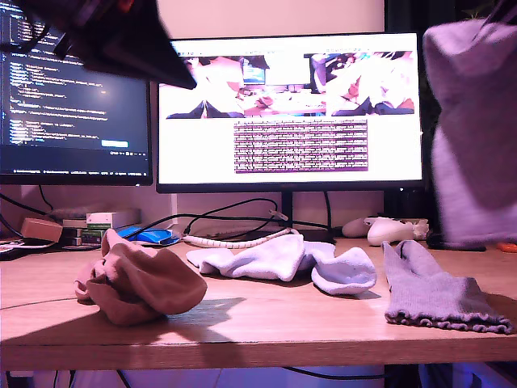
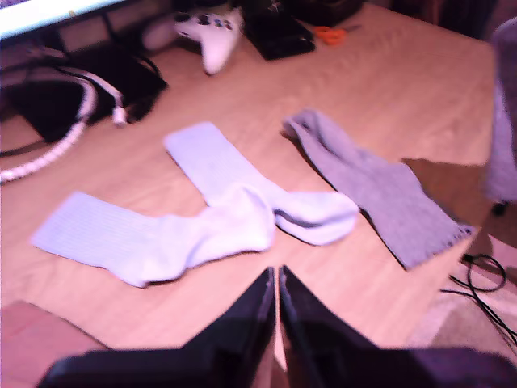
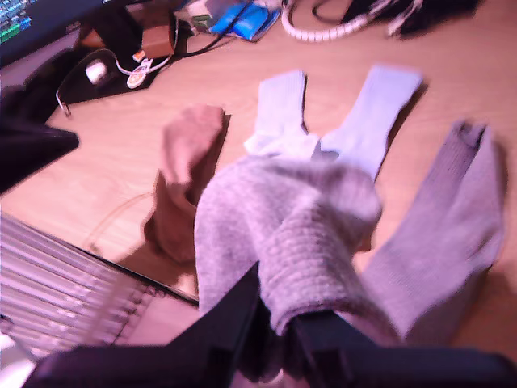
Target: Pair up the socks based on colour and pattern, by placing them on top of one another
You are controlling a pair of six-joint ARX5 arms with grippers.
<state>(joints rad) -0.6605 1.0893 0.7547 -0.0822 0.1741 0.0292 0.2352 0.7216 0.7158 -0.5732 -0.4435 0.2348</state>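
A grey-lavender sock (image 1: 472, 129) hangs high at the exterior view's right, with my second gripper (image 3: 279, 315) shut on its bunched fabric (image 3: 299, 234). Its match, the second grey sock (image 1: 432, 291), lies flat on the table with its frilly cuff toward the front edge. Two white socks (image 1: 258, 259) (image 1: 343, 271) lie overlapping mid-table. The pink socks (image 1: 141, 279) sit crumpled in one heap at the exterior view's left. My first gripper (image 2: 276, 279) is shut and empty, high over the white socks (image 2: 234, 218), and shows dark at the exterior view's upper left (image 1: 182, 81).
Two lit monitors (image 1: 291, 113) stand at the back. A white game controller (image 1: 392, 230) and a coiled white cable (image 1: 234, 240) lie behind the socks. Small boxes (image 1: 40, 230) sit at the exterior view's back left. Orange-handled scissors (image 2: 327, 34) lie near the controller.
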